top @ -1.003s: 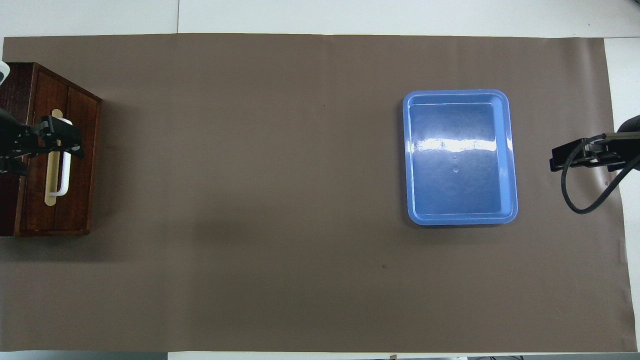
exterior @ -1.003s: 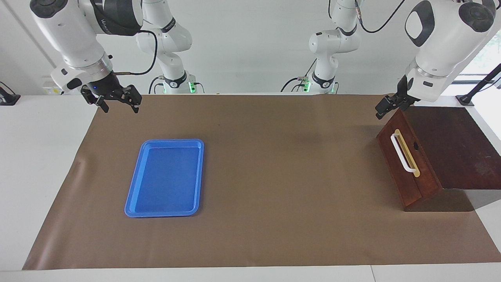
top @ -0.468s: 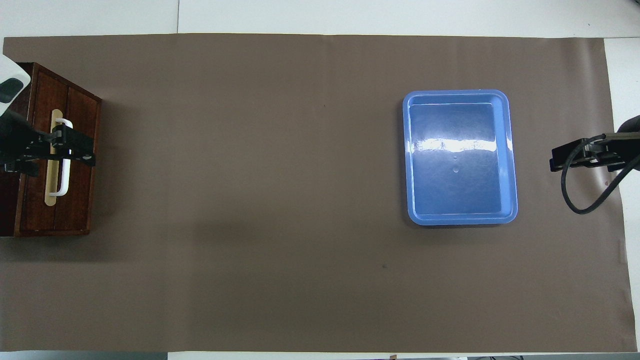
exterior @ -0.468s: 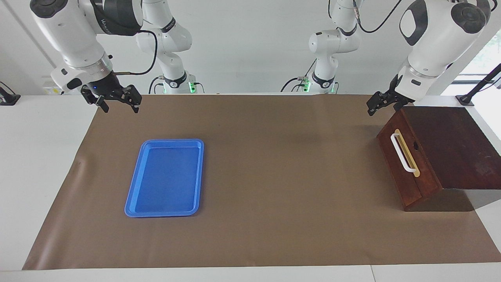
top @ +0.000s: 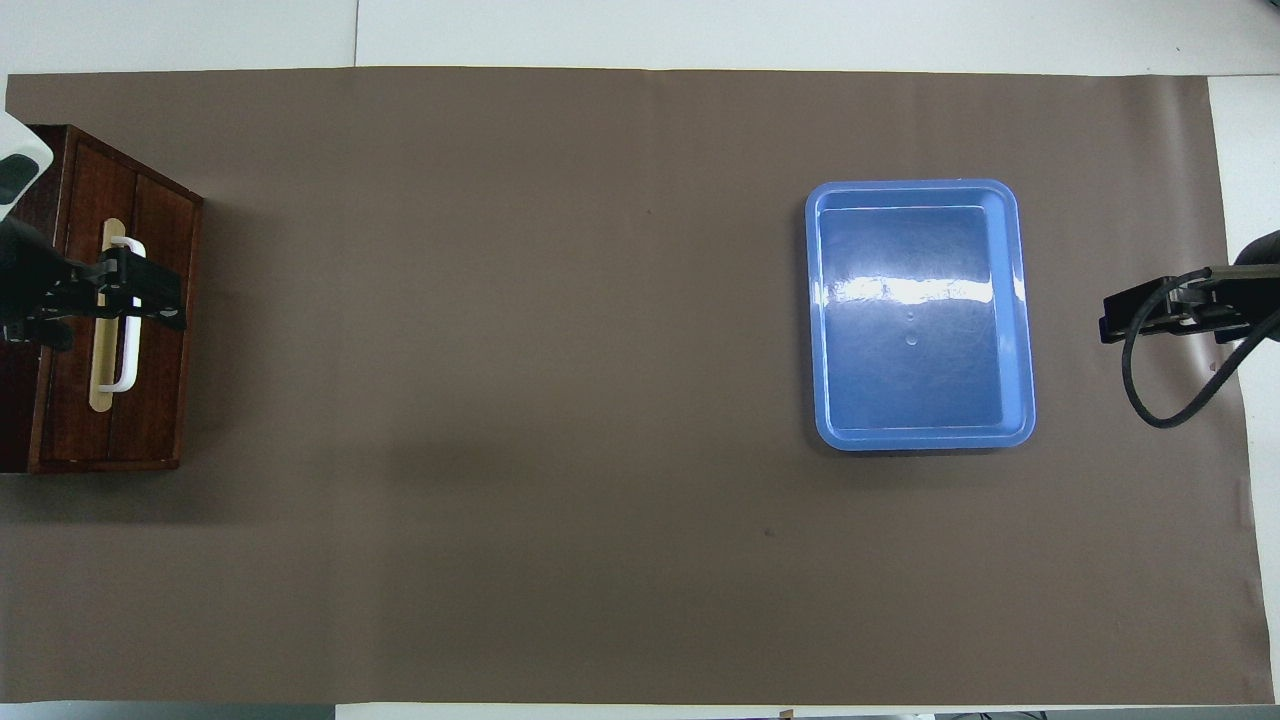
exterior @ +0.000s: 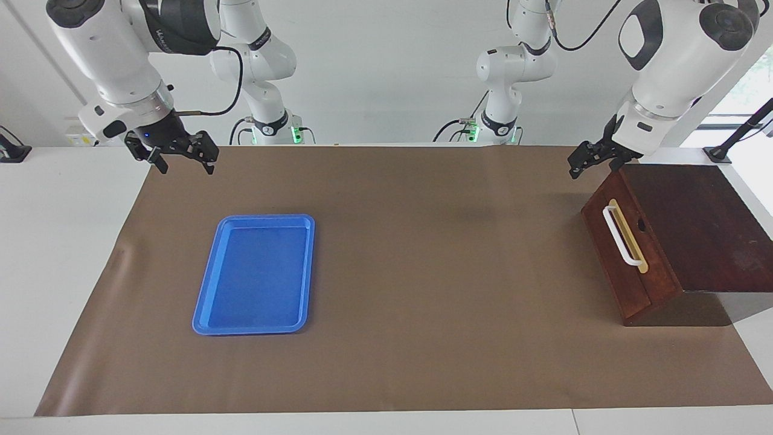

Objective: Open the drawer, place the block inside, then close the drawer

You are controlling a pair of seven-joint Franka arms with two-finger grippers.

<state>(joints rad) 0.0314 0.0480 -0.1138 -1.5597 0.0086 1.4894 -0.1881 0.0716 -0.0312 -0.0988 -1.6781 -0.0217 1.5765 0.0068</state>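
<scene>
Wooden drawer (top: 120,320) partly under left arm

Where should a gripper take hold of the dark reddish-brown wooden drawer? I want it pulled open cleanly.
Judging by its shape, grip the long white bar handle at mid-length, coming from in front of the dark reddish-brown wooden drawer. The bar stands off its tan strip, leaving a gap for fingers. The open left gripper hangs above it.

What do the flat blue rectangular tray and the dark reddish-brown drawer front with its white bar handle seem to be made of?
The flat blue rectangular tray looks like glossy moulded plastic: uniform colour, bright glare. The dark reddish-brown drawer front looks like stained wood: visible grain, low sheen. Its white bar handle seems smooth plastic or painted metal; unclear which.
</scene>
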